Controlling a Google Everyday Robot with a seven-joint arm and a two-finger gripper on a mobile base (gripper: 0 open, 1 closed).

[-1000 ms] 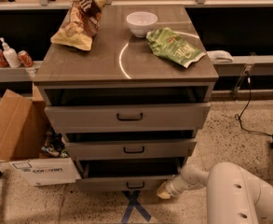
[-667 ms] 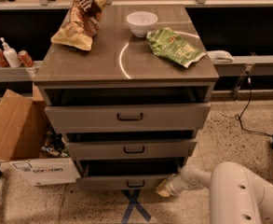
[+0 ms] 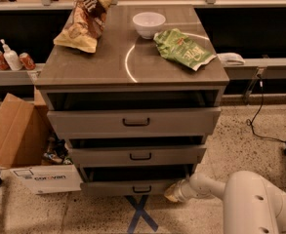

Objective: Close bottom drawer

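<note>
The bottom drawer (image 3: 132,187) is the lowest, slimmest front of the grey-brown cabinet, with a small black bar handle (image 3: 142,189). It stands pulled out a little, with a dark gap above its front. My gripper (image 3: 172,193) is low near the floor at the right end of that drawer front, touching or nearly touching it. My white arm (image 3: 250,204) reaches in from the lower right.
The middle drawer (image 3: 137,156) and top drawer (image 3: 132,122) also stand partly open. On the cabinet top lie a chip bag (image 3: 84,21), a white bowl (image 3: 149,24) and a green bag (image 3: 183,48). A cardboard box (image 3: 15,135) stands left. Blue tape cross (image 3: 140,214) marks the floor.
My gripper has stayed at the right end of the bottom drawer front. The drawer front has slid a little inward, towards shut.
</note>
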